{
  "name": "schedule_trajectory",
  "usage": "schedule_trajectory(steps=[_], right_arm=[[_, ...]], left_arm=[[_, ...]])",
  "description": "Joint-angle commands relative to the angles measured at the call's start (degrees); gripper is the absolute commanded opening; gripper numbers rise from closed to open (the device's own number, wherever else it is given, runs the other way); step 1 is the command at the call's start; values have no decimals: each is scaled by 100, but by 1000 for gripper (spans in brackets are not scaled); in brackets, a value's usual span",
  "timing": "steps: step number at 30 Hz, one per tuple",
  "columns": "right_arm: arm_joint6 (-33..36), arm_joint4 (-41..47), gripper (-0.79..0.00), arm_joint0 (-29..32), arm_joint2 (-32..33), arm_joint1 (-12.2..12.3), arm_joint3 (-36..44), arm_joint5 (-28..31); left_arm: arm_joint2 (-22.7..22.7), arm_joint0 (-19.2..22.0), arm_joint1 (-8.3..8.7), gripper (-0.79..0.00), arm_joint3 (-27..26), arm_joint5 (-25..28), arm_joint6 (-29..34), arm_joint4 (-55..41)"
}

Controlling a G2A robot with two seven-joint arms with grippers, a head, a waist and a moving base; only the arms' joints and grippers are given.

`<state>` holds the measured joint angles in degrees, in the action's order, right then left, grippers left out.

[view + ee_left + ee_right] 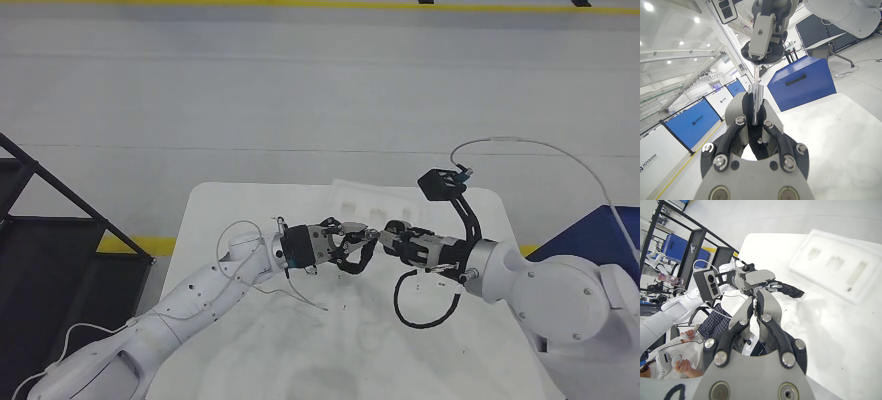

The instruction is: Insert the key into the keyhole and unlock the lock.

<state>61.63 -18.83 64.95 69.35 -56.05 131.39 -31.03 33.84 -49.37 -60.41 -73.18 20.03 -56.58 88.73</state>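
My left gripper (pixel 753 99) is shut on a chrome cylinder lock (pixel 756 91), held above the white table (pixel 300 340) with its keyhole end toward the other arm. My right gripper (pixel 758 56) is shut on the key's head, and the silver key blade (pixel 756 73) runs straight from it down to the lock's end, its tip at the keyhole. In the top view the left gripper (pixel 350 243) and the right gripper (pixel 385 240) meet tip to tip over the table's middle. The right wrist view shows my right gripper (pixel 755 298) pinching the thin key (pixel 755 308), right against the left gripper's fingers (pixel 789 290).
A white foam tray (pixel 375 207) with three recesses (pixel 834 262) lies on the table's far side, just behind the grippers. A black cable loop (pixel 425 315) hangs under the right arm. A black metal rack (pixel 50 250) stands left of the table, a blue cabinet (pixel 600 235) to its right.
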Motion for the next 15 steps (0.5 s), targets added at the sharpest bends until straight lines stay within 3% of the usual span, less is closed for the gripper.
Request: schedule_trajectory(steps=[1, 15], right_arm=[[-12, 11, -785, -2, -8, 0, -17, -7], [9, -141, -785, -86, -133, 15, -88, 2]], left_arm=[[44, -27, -5, -785, -18, -19, 10, 49], [328, -208, -28, -785, -160, -83, 93, 428]])
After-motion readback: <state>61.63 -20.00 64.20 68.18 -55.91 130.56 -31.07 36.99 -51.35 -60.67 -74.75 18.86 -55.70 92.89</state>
